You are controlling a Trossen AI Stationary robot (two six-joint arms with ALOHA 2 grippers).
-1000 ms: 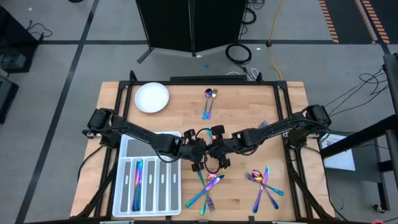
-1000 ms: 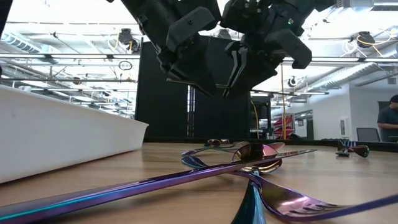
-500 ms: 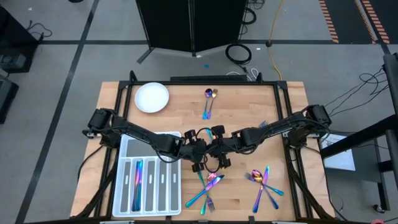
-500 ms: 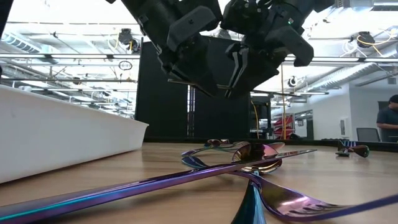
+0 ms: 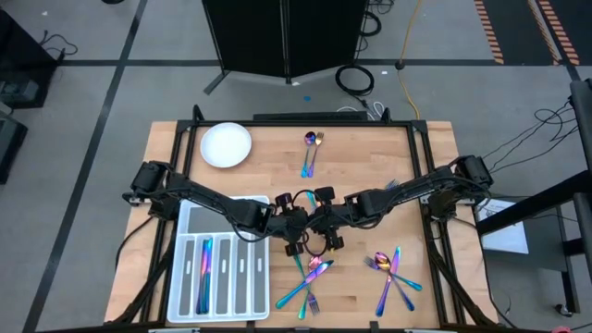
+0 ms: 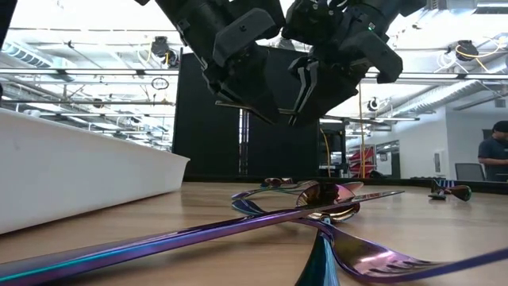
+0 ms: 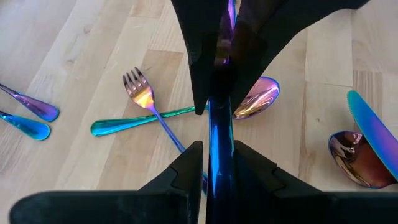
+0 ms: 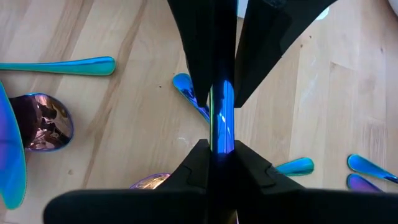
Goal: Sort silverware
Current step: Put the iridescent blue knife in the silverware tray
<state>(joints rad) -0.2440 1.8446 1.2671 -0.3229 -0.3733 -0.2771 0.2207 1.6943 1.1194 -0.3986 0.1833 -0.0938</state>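
Both grippers meet above the middle of the wooden surface (image 5: 370, 166) in the high view. The left gripper (image 5: 298, 225) comes in from the left and the right gripper (image 5: 326, 222) from the right, nose to nose. A white compartment tray (image 5: 185, 222) sits by the left arm with two shiny pieces lying in a slot. A white round plate (image 5: 226, 145) is at the far left corner. Silverware lies in three little piles — one (image 5: 312, 151) far back in the middle, one (image 5: 311, 278) just below the grippers, and one (image 5: 392, 274) to the right of that.

Low view: the two grippers hang above the surface, tipped toward each other. A thin flat piece sticks out sideways under the left one. Below them a long purple handle (image 6: 198, 232) crosses a spoon (image 6: 333, 195) and a fork (image 6: 373, 258). The tray wall (image 6: 79, 175) stands on the left.

Left wrist view: the left fingers (image 7: 186, 171) are squeezed on a blue-purple knife (image 7: 219, 143), and the other gripper pinches its far end. A fork (image 7: 146, 102) and spoons lie on the wood under it.

Right wrist view: the right fingers (image 8: 198, 163) are pressed tight on the same blue knife (image 8: 222, 115) — the left gripper holds the other end. More handles and a spoon bowl (image 8: 40, 121) lie below.
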